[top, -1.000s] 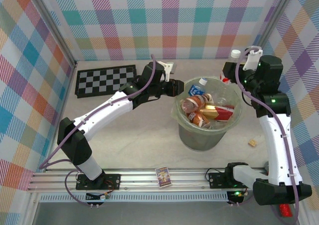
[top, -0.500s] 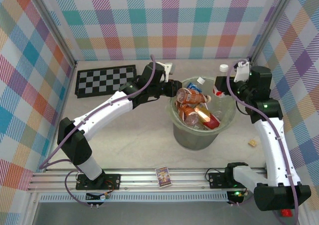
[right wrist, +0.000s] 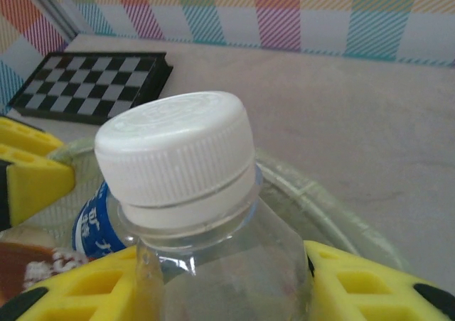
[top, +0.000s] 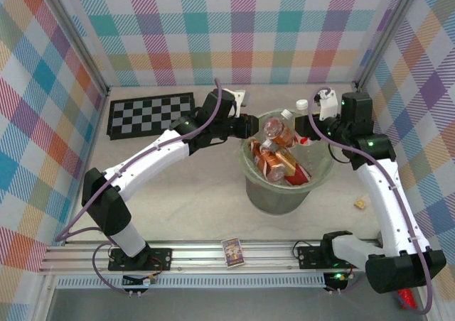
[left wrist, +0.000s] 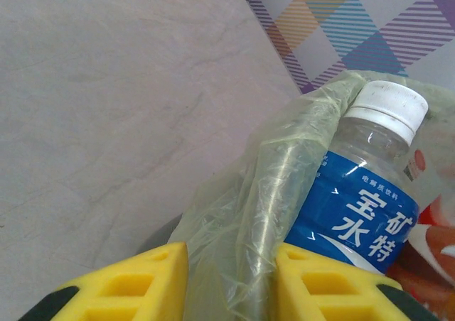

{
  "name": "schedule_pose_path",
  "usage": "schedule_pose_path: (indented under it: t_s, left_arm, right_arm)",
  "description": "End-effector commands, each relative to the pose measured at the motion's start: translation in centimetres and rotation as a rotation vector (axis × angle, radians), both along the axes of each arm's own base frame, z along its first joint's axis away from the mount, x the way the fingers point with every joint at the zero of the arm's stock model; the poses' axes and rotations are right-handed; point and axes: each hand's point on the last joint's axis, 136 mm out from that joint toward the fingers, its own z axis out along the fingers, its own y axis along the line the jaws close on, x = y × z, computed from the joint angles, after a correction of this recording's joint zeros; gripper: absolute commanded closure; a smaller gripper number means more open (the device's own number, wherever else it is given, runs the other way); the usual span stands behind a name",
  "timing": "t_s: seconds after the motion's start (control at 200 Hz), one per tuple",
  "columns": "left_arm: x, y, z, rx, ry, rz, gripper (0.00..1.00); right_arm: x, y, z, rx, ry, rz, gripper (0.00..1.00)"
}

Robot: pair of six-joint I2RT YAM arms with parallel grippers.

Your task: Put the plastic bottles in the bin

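- My right pincer [right wrist: 220,282] is clamped on a clear white-capped bottle [right wrist: 178,150], poised above the bin [top: 274,197] at its two o'clock rim.
- My left pincer [left wrist: 231,289] pinches the liner [left wrist: 234,214] at ten o'clock, steadying the bin.
- Next, I judge: carry the bottle inward, then release it onto the bottles [top: 274,158] inside.

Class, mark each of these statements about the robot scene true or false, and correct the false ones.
1. The right gripper holds a clear bottle with a white cap. True.
2. The left gripper grips a bottle. False: its fingers pinch the liner at the rim of the bin.
3. The chessboard lies right of the bin. False: it lies to its left, further back.
4. Several bottles already lie in the bin. True.
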Motion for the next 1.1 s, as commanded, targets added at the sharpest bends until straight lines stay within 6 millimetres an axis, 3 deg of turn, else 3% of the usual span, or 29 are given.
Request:
schedule_pose_path:
  t_s: [0.0,0.14,0.255,0.38,0.58,0.775,0.89,1.095]
  left_arm:
    - [0.7,1.8,0.4,0.043,-0.012,0.081,0.68]
    - [0.9,1.7,0.5,0.040,-0.016,0.085,0.68]
    - [0.9,1.9,0.6,0.040,-0.019,0.090,0.69]
    - [0.9,2.2,0.8,0.045,-0.027,0.095,0.69]
    - [0.7,2.3,1.2,0.040,-0.036,0.093,0.69]
    - [0.7,2.1,1.4,0.033,-0.039,0.084,0.69]
    - [0.7,2.2,1.5,0.037,-0.041,0.087,0.70]
    - [1.2,3.5,2.1,0.065,-0.071,0.138,0.72]
  right_arm:
    - [-4.8,0.3,-5.1,-0.003,0.368,0.001,0.56]
    - [-5.4,0.3,-4.2,-0.035,0.428,-0.002,0.51]
    - [-5.4,0.3,-3.8,-0.033,0.430,-0.004,0.32]
    - [-4.8,-0.6,-0.2,-0.058,0.347,-0.047,0.23]
    - [-3.1,-1.5,4.9,-0.075,0.227,-0.110,0.21]
    - [-2.0,2.0,9.2,0.077,0.097,-0.014,0.25]
    - [-1.2,4.3,8.6,0.101,0.113,0.041,0.35]
    - [-0.6,5.5,3.9,0.097,0.226,0.044,0.49]
